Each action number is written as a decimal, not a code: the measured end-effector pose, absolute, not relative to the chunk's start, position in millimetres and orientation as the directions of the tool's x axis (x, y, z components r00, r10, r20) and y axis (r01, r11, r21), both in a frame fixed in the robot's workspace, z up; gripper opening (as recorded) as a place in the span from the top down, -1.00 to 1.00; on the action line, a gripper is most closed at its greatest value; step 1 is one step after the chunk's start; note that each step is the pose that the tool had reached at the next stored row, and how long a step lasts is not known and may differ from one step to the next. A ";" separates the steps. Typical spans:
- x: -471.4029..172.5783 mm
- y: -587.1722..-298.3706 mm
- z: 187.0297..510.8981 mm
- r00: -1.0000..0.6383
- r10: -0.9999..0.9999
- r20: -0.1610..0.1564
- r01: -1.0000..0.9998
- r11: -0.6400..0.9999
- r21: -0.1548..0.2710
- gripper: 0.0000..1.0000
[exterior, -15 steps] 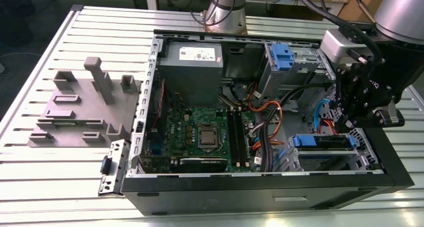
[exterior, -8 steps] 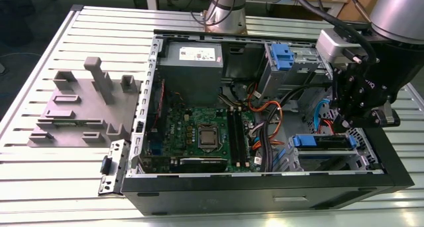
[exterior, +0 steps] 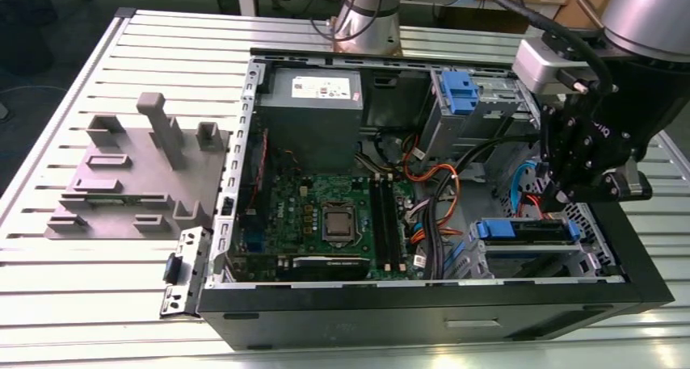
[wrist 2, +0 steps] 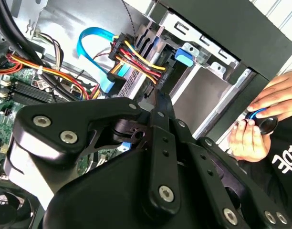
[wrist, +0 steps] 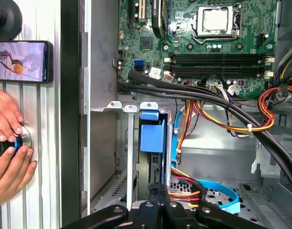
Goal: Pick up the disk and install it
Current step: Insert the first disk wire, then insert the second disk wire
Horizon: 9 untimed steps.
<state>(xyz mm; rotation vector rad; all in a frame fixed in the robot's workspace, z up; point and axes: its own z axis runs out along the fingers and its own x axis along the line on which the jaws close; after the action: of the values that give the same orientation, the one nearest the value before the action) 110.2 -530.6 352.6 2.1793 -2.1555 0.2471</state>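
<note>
One gripper, right side of ext. view, jaws pinched together w/ nothing held, and we see the disk seated edge-on directly below it, long axis across frame.

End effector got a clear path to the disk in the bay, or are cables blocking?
Probably yes. In the first wrist view the end effector sits right by the disk at its blue rail, with no cable between them. The red and yellow cables run alongside and might snag.

Black claw above cables; hand nearby.
</note>
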 end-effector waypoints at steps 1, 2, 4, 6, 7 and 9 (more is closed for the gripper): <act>110.1 -530.0 353.9 0.006 -0.987 0.160 -0.998 -0.016 -0.065 0.79; 110.1 -529.4 354.9 0.006 -0.987 0.160 -0.998 -0.016 -0.064 0.79; 110.1 -529.2 355.2 0.004 -0.987 0.160 -0.998 -0.014 -0.062 0.79; 110.9 -528.9 355.2 0.004 -0.987 0.160 -0.999 -0.012 -0.048 0.79; 111.6 -528.8 355.2 0.006 -0.987 0.160 -0.999 -0.012 -0.035 0.79; 113.2 -528.6 355.2 0.010 -0.987 0.160 -1.000 -0.012 -0.010 0.79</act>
<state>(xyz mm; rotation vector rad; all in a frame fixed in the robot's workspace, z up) 113.2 -528.6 355.2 2.1547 -2.1306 0.1847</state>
